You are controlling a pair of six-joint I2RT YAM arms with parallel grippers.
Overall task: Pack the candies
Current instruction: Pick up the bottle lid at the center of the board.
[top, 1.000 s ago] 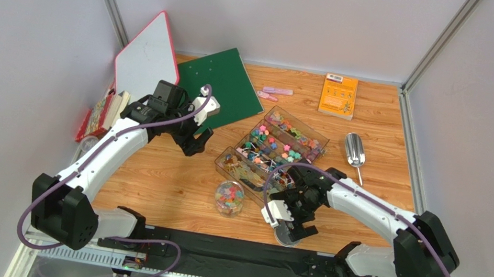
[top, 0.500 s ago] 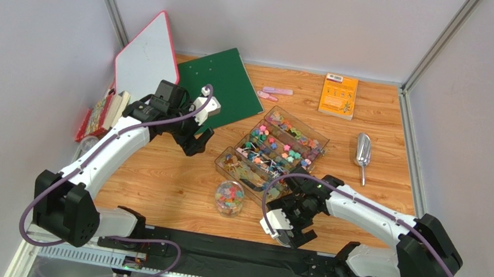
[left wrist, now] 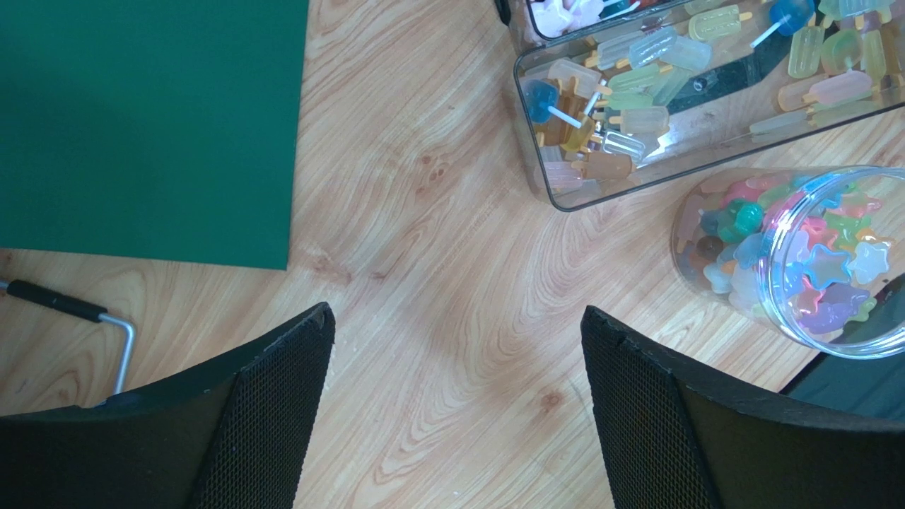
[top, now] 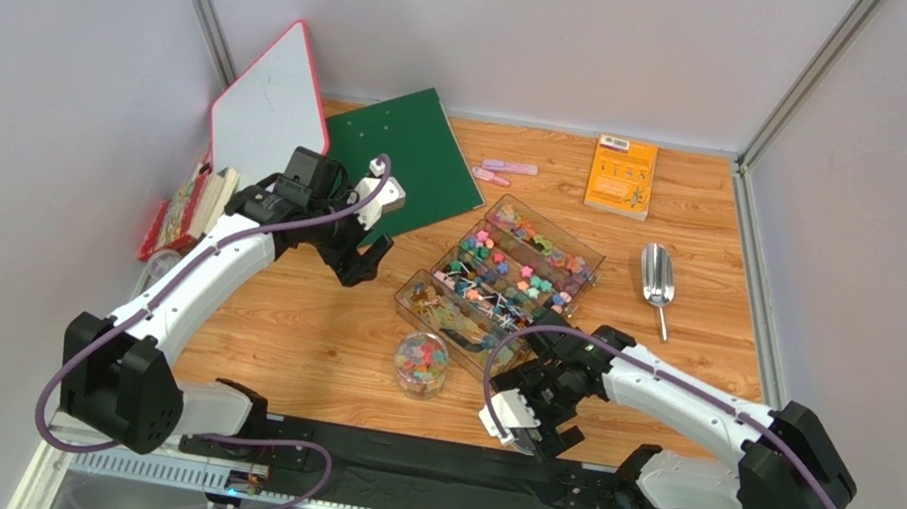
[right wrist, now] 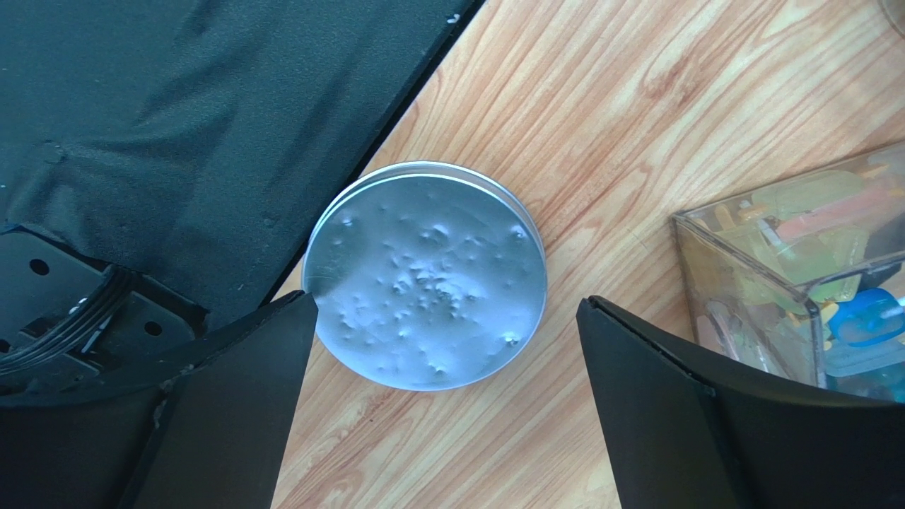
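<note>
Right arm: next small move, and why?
Probably lower the right claw straight down and close on the lid. Its jaws stand open to either side of the lid, which lies flat just below, and the jar looks full of candies and uncovered, so capping seems due.

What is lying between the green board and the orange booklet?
Two pale pink strips lie between the green board and the orange booklet, nearer the board. Only the top view shows them.
</note>
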